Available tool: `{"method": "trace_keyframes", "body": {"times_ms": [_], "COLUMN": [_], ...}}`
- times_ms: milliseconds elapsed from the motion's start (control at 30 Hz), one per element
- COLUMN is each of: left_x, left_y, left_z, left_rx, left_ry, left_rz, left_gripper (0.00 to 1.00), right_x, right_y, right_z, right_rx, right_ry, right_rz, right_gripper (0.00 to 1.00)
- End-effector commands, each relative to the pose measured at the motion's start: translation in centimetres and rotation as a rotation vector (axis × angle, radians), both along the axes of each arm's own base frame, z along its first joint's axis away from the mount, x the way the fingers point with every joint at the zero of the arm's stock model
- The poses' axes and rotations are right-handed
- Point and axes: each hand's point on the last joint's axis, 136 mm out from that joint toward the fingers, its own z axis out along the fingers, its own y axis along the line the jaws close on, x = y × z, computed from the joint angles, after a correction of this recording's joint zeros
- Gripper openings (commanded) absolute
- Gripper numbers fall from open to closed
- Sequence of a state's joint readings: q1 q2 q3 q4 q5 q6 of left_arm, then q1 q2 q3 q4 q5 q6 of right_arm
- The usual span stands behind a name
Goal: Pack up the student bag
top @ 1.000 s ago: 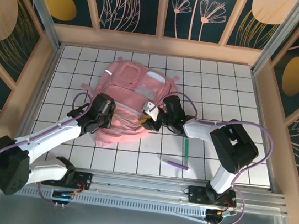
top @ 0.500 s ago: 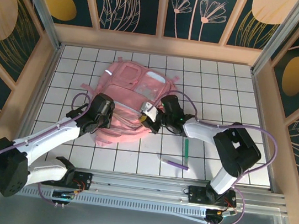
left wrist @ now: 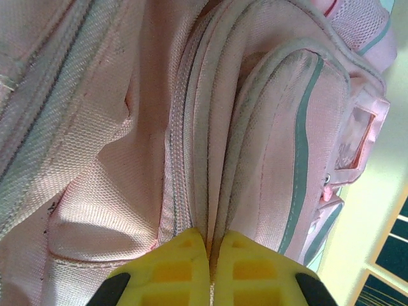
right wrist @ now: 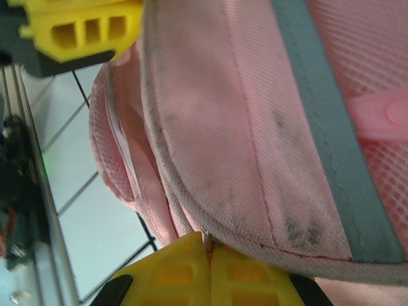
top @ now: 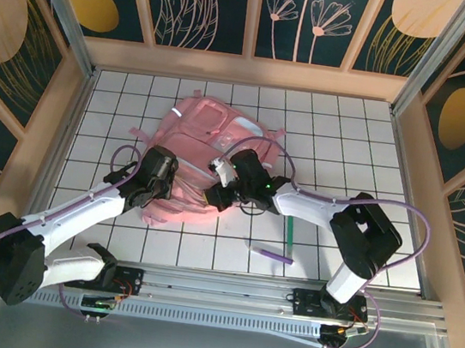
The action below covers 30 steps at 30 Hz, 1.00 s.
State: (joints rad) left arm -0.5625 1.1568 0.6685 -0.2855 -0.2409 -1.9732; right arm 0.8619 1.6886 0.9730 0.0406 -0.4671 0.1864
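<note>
One student bag [top: 200, 130], one green pen [top: 290, 231], one purple pen [top: 273, 254].

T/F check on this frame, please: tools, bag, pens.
1. Both tools are at the bag. True: the left tool and right tool each grip it.
2. The left tool is open. False: it is shut on a fold beside the zipper seam.
3. The green pen and purple pen lie on the table, outside the bag. True.
4. The right tool holds the green pen. False: it is shut on the bag's edge, and the pen lies untouched on the table.
</note>
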Motion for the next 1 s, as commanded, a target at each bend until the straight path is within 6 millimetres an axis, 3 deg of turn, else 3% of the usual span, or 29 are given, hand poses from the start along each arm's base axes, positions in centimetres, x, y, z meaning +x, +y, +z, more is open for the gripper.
{"method": "trace_keyframes", "body": {"times_ms": [0, 167, 300, 500, 533, 600, 667, 733, 800, 867, 933, 967], "left_x": [1.4, 0.3, -0.5, 0.7, 0.8, 1.4, 2.5, 2.5, 1.3, -1.1, -3.3, -2.7], "left_y": [-3.2, -3.3, -3.6, -1.6, -0.9, 0.0, -0.8, -3.8, -6.9, -9.5, -10.7, -10.6], "left_z": [3.4, 3.2, 2.4, 6.8, 7.8, 9.9, 13.3, 14.6, 13.3, 9.8, 6.9, 5.9], "left_rx": [-0.135, -0.116, -0.11, 0.194, 0.269, 0.433, 0.692, 0.917, 1.104, 1.166, 1.142, 1.164], "left_ry": [-0.091, -0.067, -0.045, -0.204, -0.243, -0.337, -0.532, -0.706, -0.801, -0.834, -0.835, -0.783], "left_rz": [-0.034, -0.05, -0.094, -0.219, -0.24, -0.307, -0.5, -0.794, -1.162, -1.585, -1.886, -1.932], "left_gripper": [0.0, 0.0, 0.02, 0.9, 0.99, 0.99, 0.99, 0.99, 0.99, 0.99, 0.99, 0.99], "right_x": [4.2, 10.4, 12.2, 10.0, 9.8, 10.0, 10.8, 11.4, 11.7, 12.3, 12.2, 12.1], "right_y": [1.7, -0.8, -1.9, -3.6, -4.0, -4.9, -5.8, -6.2, -6.6, -7.1, -7.1, -7.1], "right_z": [3.1, 2.9, 3.0, 2.1, 2.2, 2.1, 2.1, 2.2, 2.2, 2.5, 2.6, 2.6], "right_rx": [0.118, 0.04, -0.019, -0.088, -0.096, -0.114, -0.143, -0.16, -0.176, -0.173, -0.158, -0.155], "right_ry": [0.049, -0.016, -0.063, -0.145, -0.169, -0.212, -0.237, -0.266, -0.304, -0.313, -0.31, -0.312], "right_rz": [-0.158, -0.179, -0.125, 0.004, 0.014, 0.031, 0.031, 0.061, 0.096, 0.092, 0.097, 0.097], "right_gripper": [0.0, 0.0, 0.0, 0.0, 0.0, 0.0, 0.0, 0.0, 0.0, 0.0, 0.0, 0.0]}}
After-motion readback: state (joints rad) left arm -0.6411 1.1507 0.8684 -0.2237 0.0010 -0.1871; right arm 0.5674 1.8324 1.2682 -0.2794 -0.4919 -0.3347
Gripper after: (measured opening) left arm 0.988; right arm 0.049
